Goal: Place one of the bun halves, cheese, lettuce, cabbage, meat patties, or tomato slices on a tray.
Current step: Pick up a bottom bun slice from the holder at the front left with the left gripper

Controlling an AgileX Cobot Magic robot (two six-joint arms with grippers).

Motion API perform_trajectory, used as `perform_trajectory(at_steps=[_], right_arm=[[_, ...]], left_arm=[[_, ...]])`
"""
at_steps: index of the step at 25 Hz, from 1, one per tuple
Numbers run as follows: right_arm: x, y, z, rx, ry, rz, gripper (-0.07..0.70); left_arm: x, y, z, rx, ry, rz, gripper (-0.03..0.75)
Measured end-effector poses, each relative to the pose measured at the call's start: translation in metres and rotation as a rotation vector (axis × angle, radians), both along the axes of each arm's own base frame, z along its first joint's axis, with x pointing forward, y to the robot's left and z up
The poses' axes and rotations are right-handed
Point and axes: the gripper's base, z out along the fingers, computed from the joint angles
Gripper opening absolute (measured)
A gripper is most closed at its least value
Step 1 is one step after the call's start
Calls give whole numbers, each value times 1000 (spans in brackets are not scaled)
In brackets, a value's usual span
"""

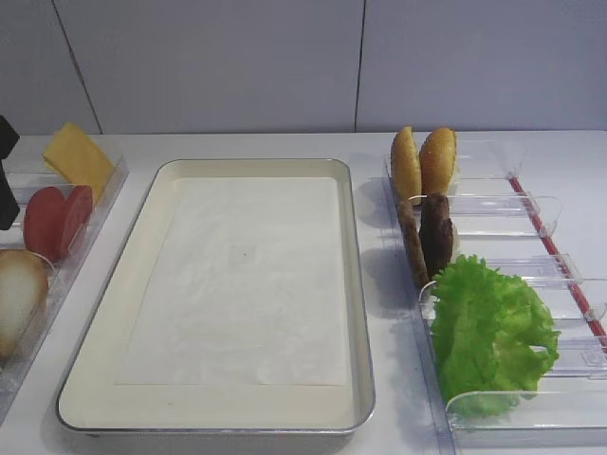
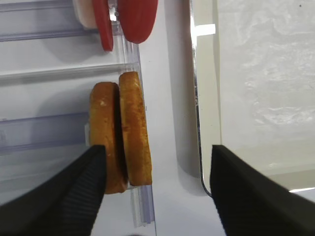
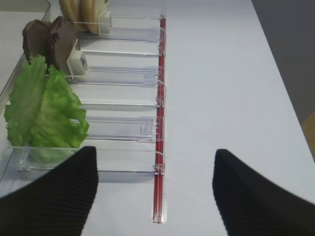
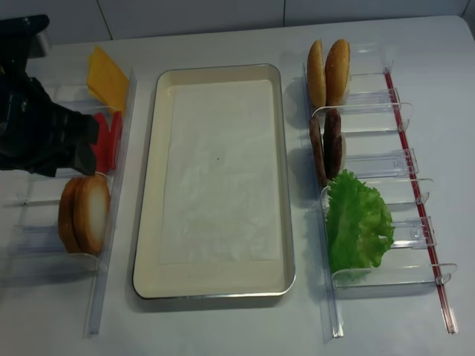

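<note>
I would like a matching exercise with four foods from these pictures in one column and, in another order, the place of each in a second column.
Column one:
1. cheese
2. lettuce
3. meat patties
4. tomato slices

Column two:
A. right holder, nearest compartment
B. left holder, farthest from the camera
C. right holder, between the buns and the green leaf
D. left holder, between the yellow slice and the bun halves

Pairs: 1-B, 2-A, 3-C, 4-D

The tray in the middle holds no food.

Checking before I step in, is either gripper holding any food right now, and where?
No. The left gripper hangs open over the bun halves without gripping, and the right gripper is open with nothing in it.
</note>
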Motion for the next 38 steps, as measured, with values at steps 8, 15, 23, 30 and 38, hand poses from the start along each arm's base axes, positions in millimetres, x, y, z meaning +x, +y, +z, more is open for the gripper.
perform_trajectory(at_steps=[8,15,23,30,38], right_arm=[[0,0,0,0,0,0,500],[0,0,0,0,0,0,501],[0,0,0,0,0,0,501],[0,0,0,0,0,0,500],[0,0,0,0,0,0,501]], left_arm=[[0,0,0,0,0,0,432],[0,0,0,0,0,0,432],[0,0,0,0,0,0,421],[0,-3,0,-29,1,1,421],[6,-15,-9,-24,38,-46,419]])
